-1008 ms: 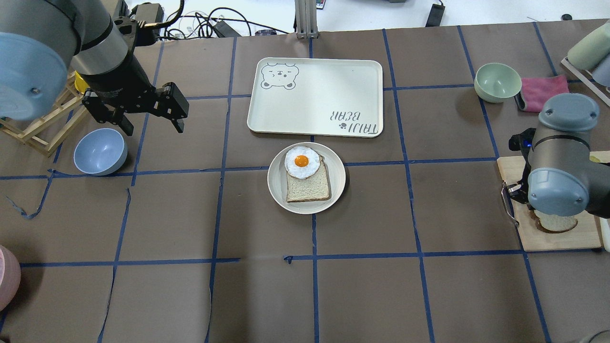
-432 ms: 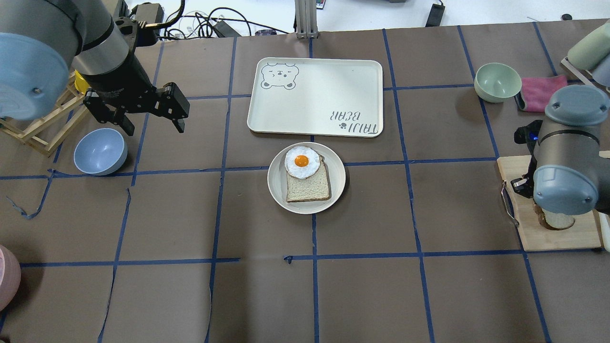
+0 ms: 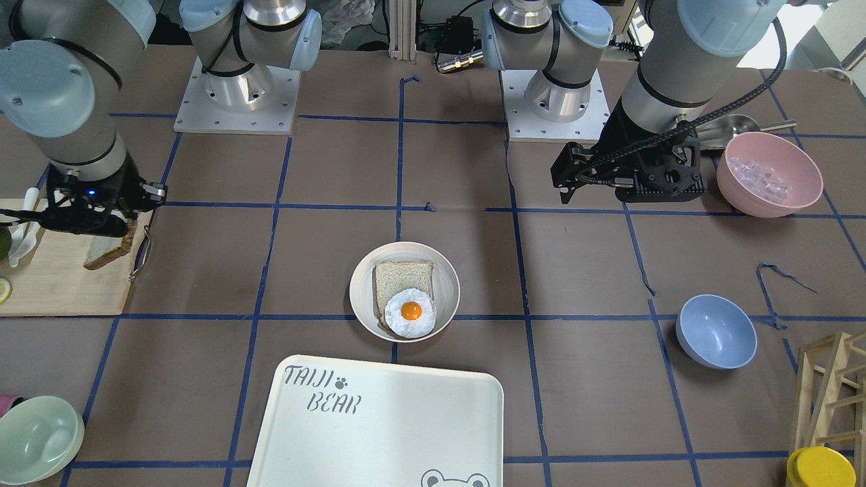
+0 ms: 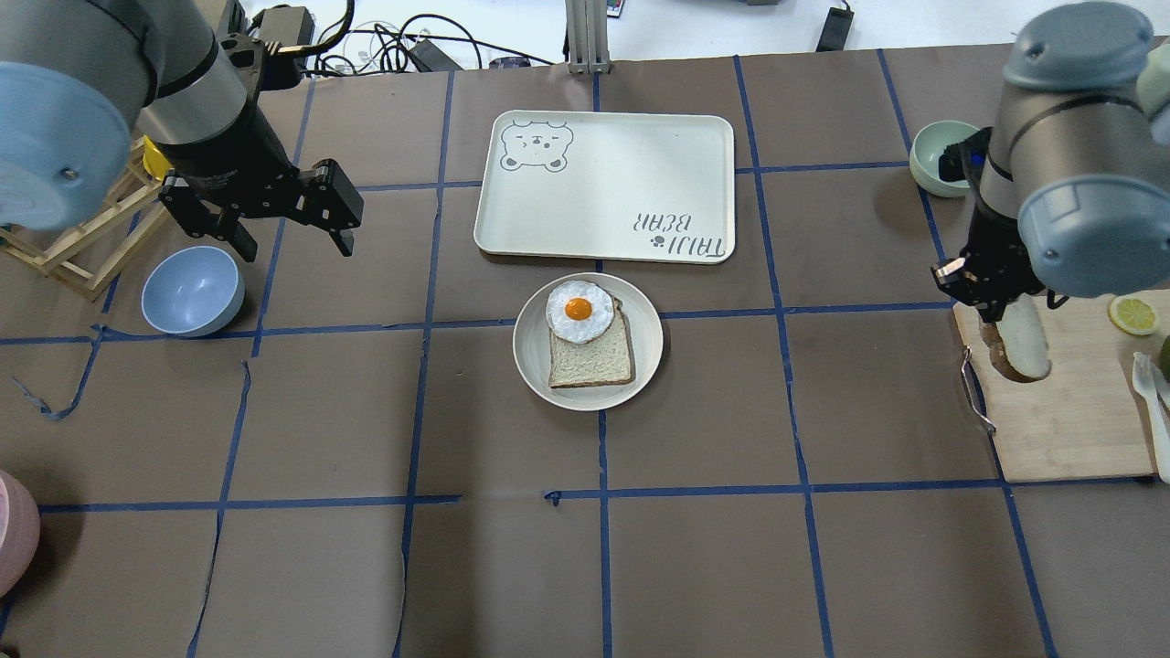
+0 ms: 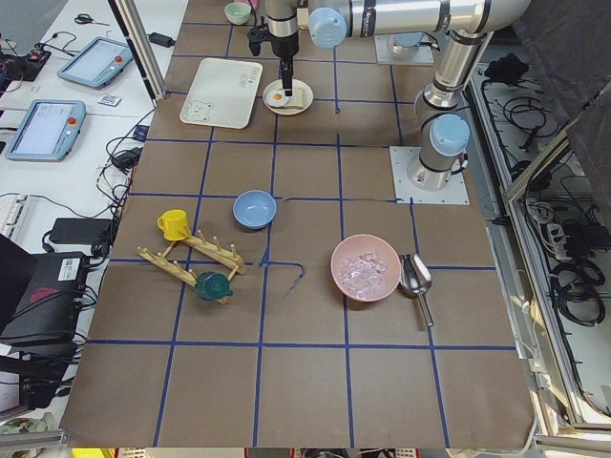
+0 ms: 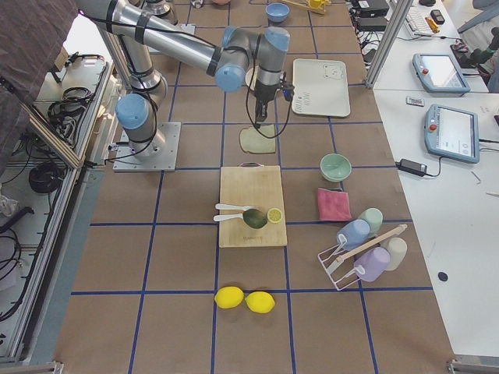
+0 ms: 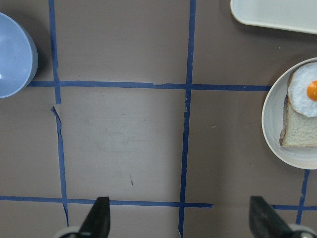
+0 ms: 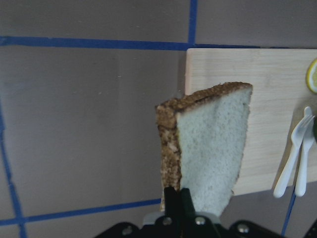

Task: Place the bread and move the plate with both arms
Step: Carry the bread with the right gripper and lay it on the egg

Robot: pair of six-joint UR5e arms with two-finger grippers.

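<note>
The bread (image 4: 1016,340), a greyish-white slice with dark brown crust, hangs on edge from my right gripper (image 4: 992,315), which is shut on its crust a little above the wooden cutting board (image 4: 1069,420). It shows close up in the right wrist view (image 8: 210,144) and in the front view (image 3: 108,253). The plate (image 4: 530,366) sits at the table's middle, holding a paler slice (image 4: 590,358) topped with a fried egg (image 4: 579,311). My left gripper (image 4: 297,242) is open and empty, hovering far left of the plate (image 7: 275,124).
The white TAIJI BEAR tray (image 4: 603,187) lies just beyond the plate. A blue bowl (image 4: 192,291) is under my left arm, and a pale green bowl (image 4: 937,160) is beyond my right wrist. A lemon slice (image 4: 1132,314) and a plastic fork (image 4: 1147,384) lie on the board.
My right gripper has risen off the cutting board with the bread and moved toward the far side of the table. The left arm has stayed still.
</note>
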